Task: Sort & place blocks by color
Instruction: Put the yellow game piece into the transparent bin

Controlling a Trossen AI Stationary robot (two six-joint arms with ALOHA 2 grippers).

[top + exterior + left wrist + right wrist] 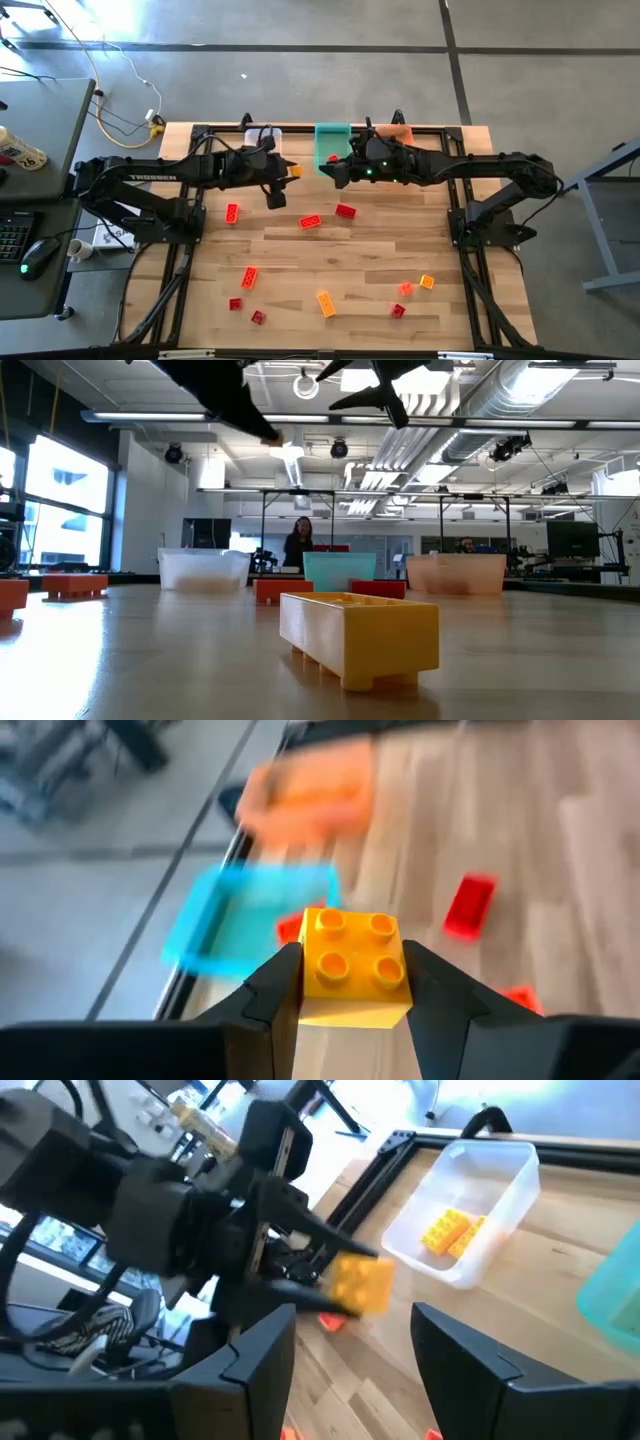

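Held aloft in the left gripper point(350, 982): a small yellow block point(352, 965), four round studs on top in a two-by-two square, pinched from both sides by the dark fingers point(275, 990). Seen from above just beside the clear bin point(266, 137), at the rear of the wooden surface point(340, 270), above it rather than on it. Also visible in the right wrist view as a yellow cube point(361, 1283) clamped at the tip of the other arm.

Right gripper point(352, 1342) raised over the teal bin point(332, 146), fingers spread apart with nothing between them.

Three bins along the rear edge: clear, teal, and an orange bin point(401, 131) partly hidden by the right arm. Two yellow bricks point(452, 1232) lying inside the clear one.

Loose on the surface, counted from above: about eleven blocks in red and orange, three toward the middle including a red block point(346, 211), the rest scattered nearer the front. Exact shades hard to tell for several.

Closest in the low view: one long yellow-orange brick point(358, 633).
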